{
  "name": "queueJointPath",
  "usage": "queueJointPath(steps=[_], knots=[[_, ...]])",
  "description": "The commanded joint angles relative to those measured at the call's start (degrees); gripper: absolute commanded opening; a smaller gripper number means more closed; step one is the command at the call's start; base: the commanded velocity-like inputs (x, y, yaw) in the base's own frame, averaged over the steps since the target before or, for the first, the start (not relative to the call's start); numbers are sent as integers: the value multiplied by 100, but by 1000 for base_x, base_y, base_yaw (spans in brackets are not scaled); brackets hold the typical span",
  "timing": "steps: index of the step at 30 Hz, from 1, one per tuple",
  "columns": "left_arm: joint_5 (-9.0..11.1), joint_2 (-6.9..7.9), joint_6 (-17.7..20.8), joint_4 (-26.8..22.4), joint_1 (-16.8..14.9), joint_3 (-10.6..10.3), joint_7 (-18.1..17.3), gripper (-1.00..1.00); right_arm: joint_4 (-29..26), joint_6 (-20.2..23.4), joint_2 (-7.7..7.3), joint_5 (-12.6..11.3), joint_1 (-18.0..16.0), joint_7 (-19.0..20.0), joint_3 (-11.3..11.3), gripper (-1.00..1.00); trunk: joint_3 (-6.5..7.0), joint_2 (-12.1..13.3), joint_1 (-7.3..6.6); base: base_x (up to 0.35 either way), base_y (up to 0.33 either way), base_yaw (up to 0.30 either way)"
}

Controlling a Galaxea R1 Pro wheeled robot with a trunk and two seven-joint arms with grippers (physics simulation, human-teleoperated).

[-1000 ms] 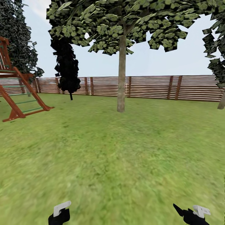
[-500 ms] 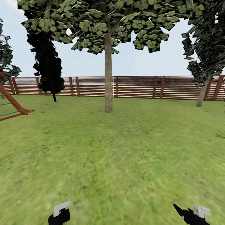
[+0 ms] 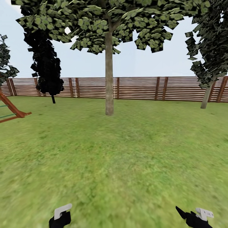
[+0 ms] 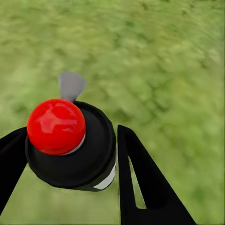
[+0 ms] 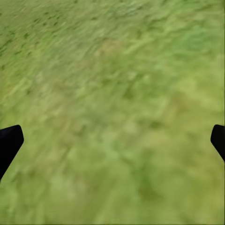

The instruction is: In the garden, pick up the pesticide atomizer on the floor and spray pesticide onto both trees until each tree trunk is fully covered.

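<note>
My left claw is clamped on the pesticide atomizer: a round black body with a glossy red dome on top and a small flat grey nozzle tab jutting from it, a sliver of white label on its side. My two black, wedge-shaped fingers press against it on either side. In the head view the same claw sits low over the grass, with a white piece showing above the black.

My right claw is spread wide and holds nothing, its dark tips at opposite edges of the wrist picture with blurry grass between; in the head view it hangs low at my right.

Ahead stands a tree with a broad crown of blocky green leaves and a straight, smooth, mottled grey-brown trunk, rising from the lawn in front of the brown horizontal-slat fence. A second leafy tree stands at the far right with a leaning trunk. A dark narrow cypress stands to the left, and a red-brown wooden play frame at the left edge.
</note>
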Motion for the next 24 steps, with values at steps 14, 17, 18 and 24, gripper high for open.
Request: queueJointPath(steps=[14, 17, 18, 24], knots=[[-2, 0, -2, 0, 0, -1, 1, -100, -2, 0, -9, -2, 3, 0, 0, 100, 0, 0, 0, 337, 0, 0], [-2, 0, -2, 0, 0, -1, 1, -100, 0, 0, -6, -2, 0, 0, 0, 100, 0, 0, 0, 338, 0, 0], [-2, 0, -2, 0, 0, -1, 1, -100, 0, 0, -7, -2, 0, 0, 0, 100, 0, 0, 0, 338, 0, 0], [-2, 0, -2, 0, 0, -1, 1, -100, 0, 0, -7, -2, 0, 0, 0, 100, 0, 0, 0, 338, 0, 0]])
